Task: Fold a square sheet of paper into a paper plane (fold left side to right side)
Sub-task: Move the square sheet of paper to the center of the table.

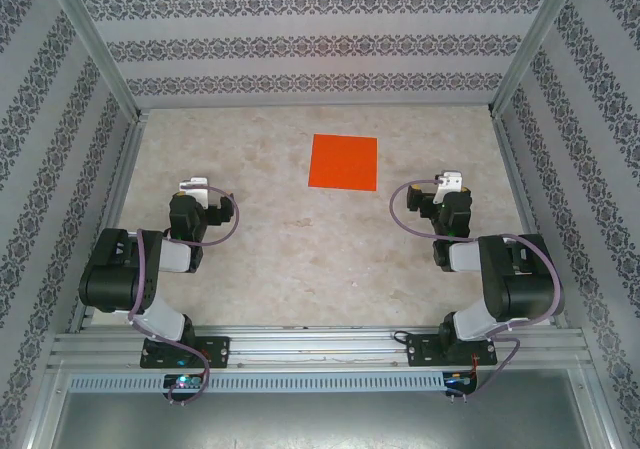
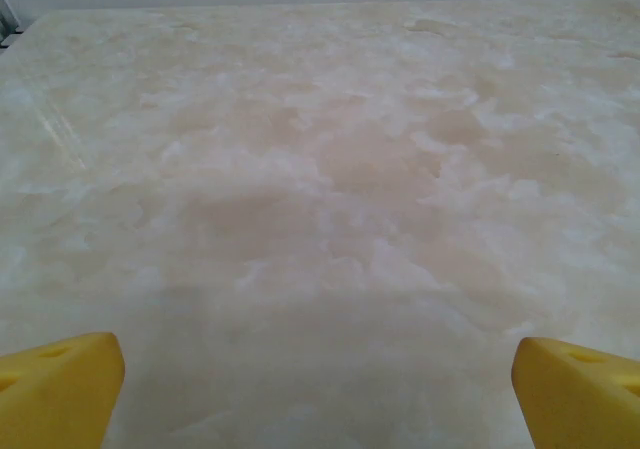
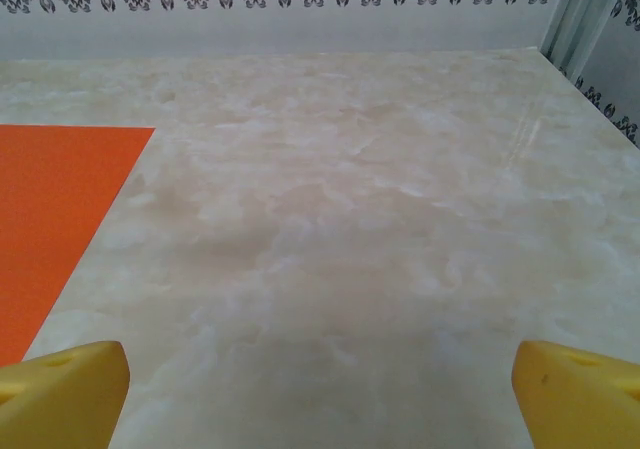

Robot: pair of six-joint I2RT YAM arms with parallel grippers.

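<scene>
As the square sheet of paper (image 1: 344,162) looks light and limp, take its left edge; left gripper (image 1: 193,184) and right gripper (image 1: 452,181) flank it, fingers apart.

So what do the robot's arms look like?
Both the left arm and the right arm are chunky black with silvery-white joints. A thin purple cable loops along each one. The left tool and the right tool are white on top, with yellow fingers.

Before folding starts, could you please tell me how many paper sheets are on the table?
1: the square sheet of paper lies on the table, centred toward its far edge. None seems hidden.
</scene>
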